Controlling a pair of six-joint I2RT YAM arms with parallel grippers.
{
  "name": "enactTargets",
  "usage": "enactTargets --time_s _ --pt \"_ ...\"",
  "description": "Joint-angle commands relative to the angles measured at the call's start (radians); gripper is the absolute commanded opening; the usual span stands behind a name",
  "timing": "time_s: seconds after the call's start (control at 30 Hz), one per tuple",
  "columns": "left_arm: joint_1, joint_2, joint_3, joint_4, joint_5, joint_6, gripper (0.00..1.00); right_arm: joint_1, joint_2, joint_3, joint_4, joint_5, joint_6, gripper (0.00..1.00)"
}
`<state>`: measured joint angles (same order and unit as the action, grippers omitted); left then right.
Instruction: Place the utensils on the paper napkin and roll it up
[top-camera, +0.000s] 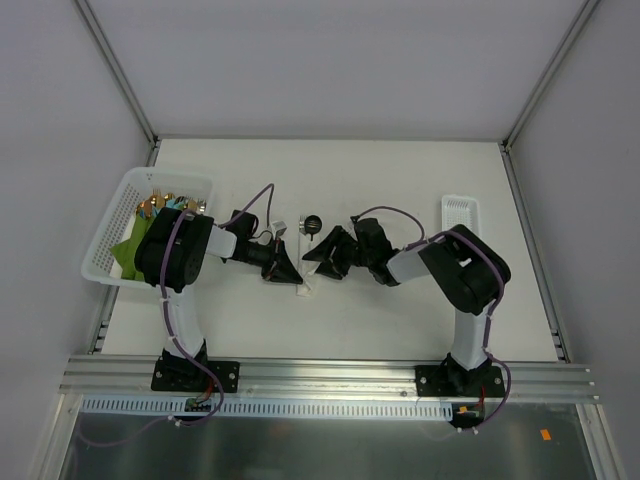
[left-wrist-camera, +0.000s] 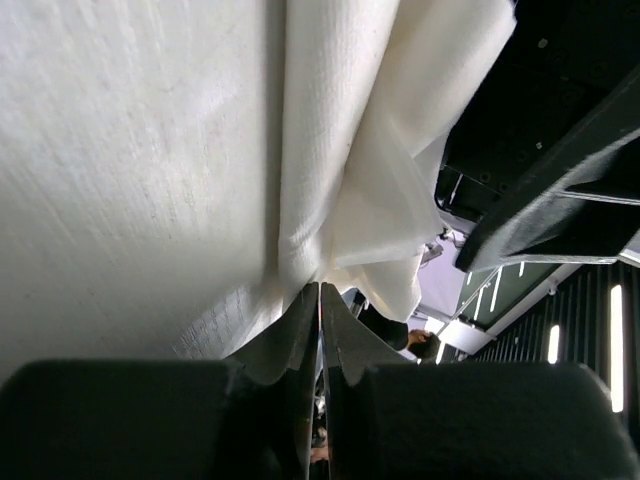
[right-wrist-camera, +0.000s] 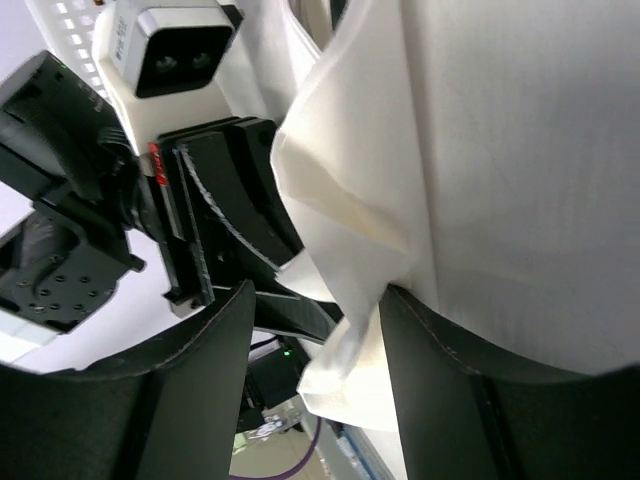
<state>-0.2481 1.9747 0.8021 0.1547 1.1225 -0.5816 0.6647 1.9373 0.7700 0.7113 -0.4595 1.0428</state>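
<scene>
In the middle of the white table (top-camera: 400, 320) the two black arms meet nose to nose over the thin white paper napkin (left-wrist-camera: 200, 150), which is crumpled up off the surface between them. The left gripper (left-wrist-camera: 320, 290) is clenched, its two dark fingers pressed together with a fold of the paper napkin pinched at their tips; the sheet fans out from that pinch into long creases. The right gripper (right-wrist-camera: 318, 300) stands released, its black fingers (right-wrist-camera: 200, 390) spread apart, and a hanging corner of the paper napkin drops into the gap between them, lying against the finger on the right side of that wrist view while apart from the other. The left gripper's tips show just beyond this corner, touching the paper. From above, the round bowl of a slim black spoon (top-camera: 313, 223) lies on the table just beyond the two grippers, towards the far edge; the fork cannot be made out there. A white latticed plastic basket (top-camera: 105, 240) sits at the left edge of the table, holding gold-coloured cutlery (top-camera: 160, 205) and a green folded cloth (top-camera: 128, 250). A small white tray (top-camera: 460, 210) lies near the right edge, well apart from the grippers.
</scene>
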Motion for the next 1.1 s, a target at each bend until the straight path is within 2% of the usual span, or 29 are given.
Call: enactTargets --time_s 0.0,0.2,0.43,0.67,0.83,1.07 --pt "0.001 0.055 0.031 -0.072 -0.093 0.077 0.04 0.021 0.023 -0.071 -0.352 0.101 -0.121 0.57" --pt "0.001 0.078 0.051 -0.136 -0.135 0.115 0.02 0.039 -0.047 -0.034 -0.362 0.093 -0.136 0.55" --pt "0.0 0.073 0.063 -0.173 -0.15 0.143 0.02 0.047 -0.057 0.002 -0.365 0.084 -0.132 0.55" --pt "0.001 -0.042 0.058 -0.116 -0.119 0.114 0.03 0.047 -0.029 -0.018 -0.351 0.084 -0.115 0.55" --pt "0.012 -0.063 0.137 -0.115 -0.153 0.082 0.03 0.046 -0.018 -0.034 -0.334 0.084 -0.112 0.55" --pt "0.015 -0.005 0.247 -0.095 -0.155 0.043 0.04 0.046 -0.011 -0.035 -0.329 0.081 -0.113 0.55"
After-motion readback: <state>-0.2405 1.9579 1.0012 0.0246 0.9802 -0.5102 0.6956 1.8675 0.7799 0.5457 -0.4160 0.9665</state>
